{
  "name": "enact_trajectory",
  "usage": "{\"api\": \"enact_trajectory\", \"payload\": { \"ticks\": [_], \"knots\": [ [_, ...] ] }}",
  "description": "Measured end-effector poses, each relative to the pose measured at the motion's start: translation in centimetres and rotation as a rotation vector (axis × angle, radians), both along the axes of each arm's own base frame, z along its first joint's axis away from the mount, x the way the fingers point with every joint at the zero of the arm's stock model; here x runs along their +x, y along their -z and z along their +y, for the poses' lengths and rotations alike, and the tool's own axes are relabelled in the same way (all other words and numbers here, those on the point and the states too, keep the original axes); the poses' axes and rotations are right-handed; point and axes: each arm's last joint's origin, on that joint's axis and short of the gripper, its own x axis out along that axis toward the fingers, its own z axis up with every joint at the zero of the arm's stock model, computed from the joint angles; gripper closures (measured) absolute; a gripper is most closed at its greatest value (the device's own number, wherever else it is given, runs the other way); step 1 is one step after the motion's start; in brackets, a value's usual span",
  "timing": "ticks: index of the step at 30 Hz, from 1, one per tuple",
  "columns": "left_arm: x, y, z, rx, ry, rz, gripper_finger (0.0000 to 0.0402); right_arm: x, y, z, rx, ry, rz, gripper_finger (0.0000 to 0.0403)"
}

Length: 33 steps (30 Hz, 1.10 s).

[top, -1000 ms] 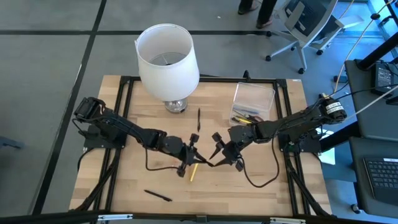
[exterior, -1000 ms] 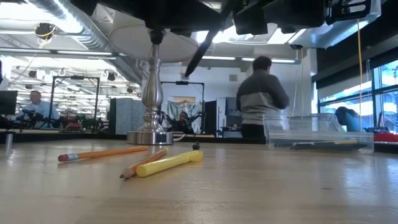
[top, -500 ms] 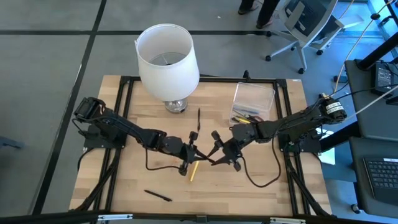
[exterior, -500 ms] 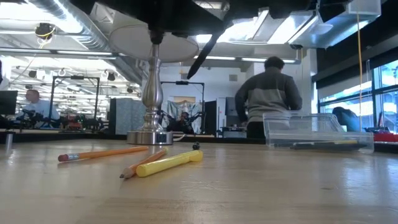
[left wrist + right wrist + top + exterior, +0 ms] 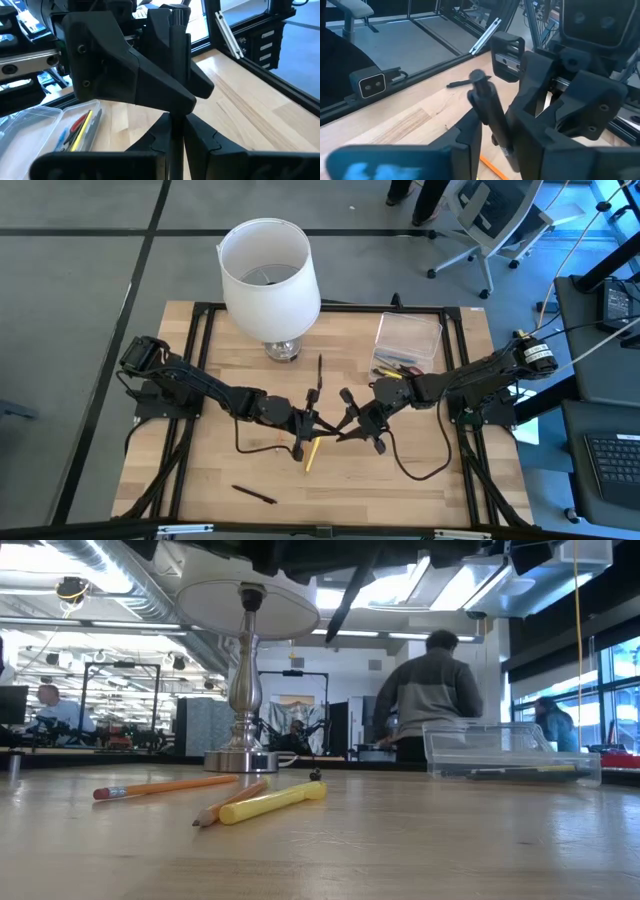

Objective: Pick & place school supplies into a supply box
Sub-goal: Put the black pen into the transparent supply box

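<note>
School supplies are being passed mid-counter: a black pen (image 5: 490, 117) is being held aloft in the left claw (image 5: 303, 430), pinched shut on it, while the right claw (image 5: 345, 427) is being closed around the same pen, jaws half-narrowed. If one is released before the other is seated, the pen risks being dropped among the pencils (image 5: 165, 785) below. The supply box (image 5: 407, 341) is being left waiting near the far right corner.
</note>
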Motion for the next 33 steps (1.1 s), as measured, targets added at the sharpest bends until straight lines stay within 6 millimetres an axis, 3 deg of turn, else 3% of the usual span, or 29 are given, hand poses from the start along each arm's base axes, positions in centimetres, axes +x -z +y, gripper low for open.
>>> {"api": "enact_trajectory", "payload": {
  "ticks": [8,14,21,27,33],
  "knots": [
    [0.0,0.0,0.0,-0.013,0.014,0.0,0.037,0.0,-0.1,0.0,-0.004,0.01,-0.005,0.0347],
    [0.0,0.2,0.0,0.017,0.006,0.022,0.0346,0.0,0.2,-0.1,-0.019,0.058,0.017,0.0354],
    [-0.7,1.5,0.5,0.154,-0.171,0.161,0.0317,-0.2,0.8,-0.2,-0.043,0.077,0.074,0.0355],
    [-1.9,1.4,0.3,0.08,-0.22,0.257,0.0316,-1.3,0.9,-1.5,-0.203,0.365,0.168,0.0355],
    [-3.7,0.6,0.5,-0.182,-0.225,0.392,0.0323,-3.9,-0.2,-3.4,-0.24,0.69,0.374,0.0353]
  ]
}}
